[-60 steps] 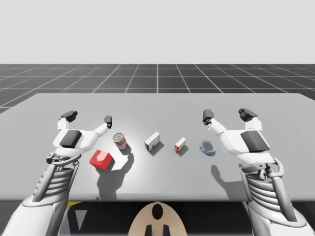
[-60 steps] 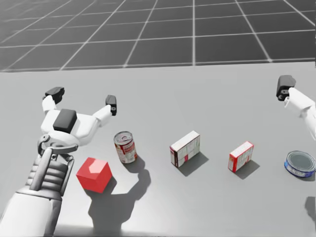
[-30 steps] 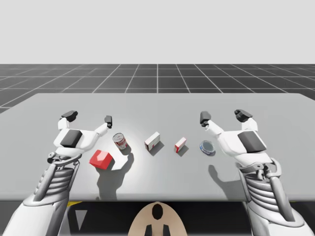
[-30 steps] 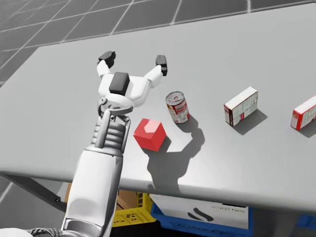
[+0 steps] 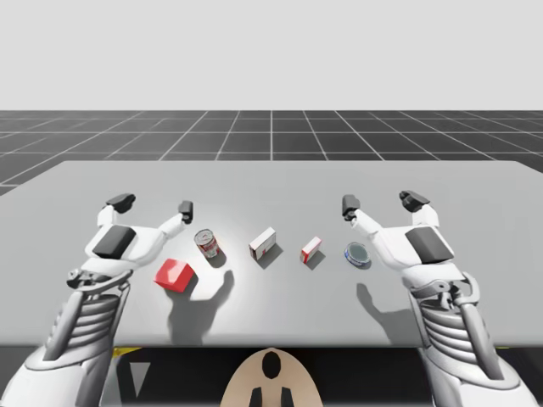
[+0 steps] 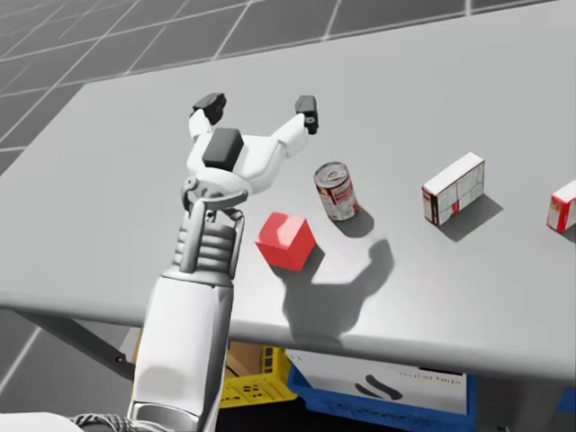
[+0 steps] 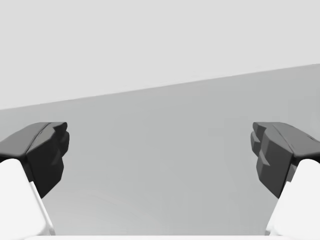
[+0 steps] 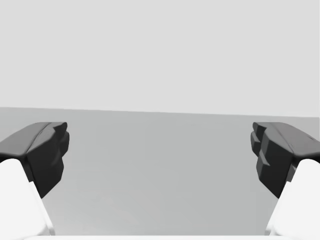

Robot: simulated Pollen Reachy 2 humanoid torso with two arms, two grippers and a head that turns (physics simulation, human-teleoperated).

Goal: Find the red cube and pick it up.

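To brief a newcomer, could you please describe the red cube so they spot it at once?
On the grey table, find the row's left end. The cube lies beside the upright can; it alone is plain red all over.

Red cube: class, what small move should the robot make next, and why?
Probably pull the left claw back and slightly right until it is above the red cube. The claw is open but reaches past the cube, which sits beside that arm's wrist.
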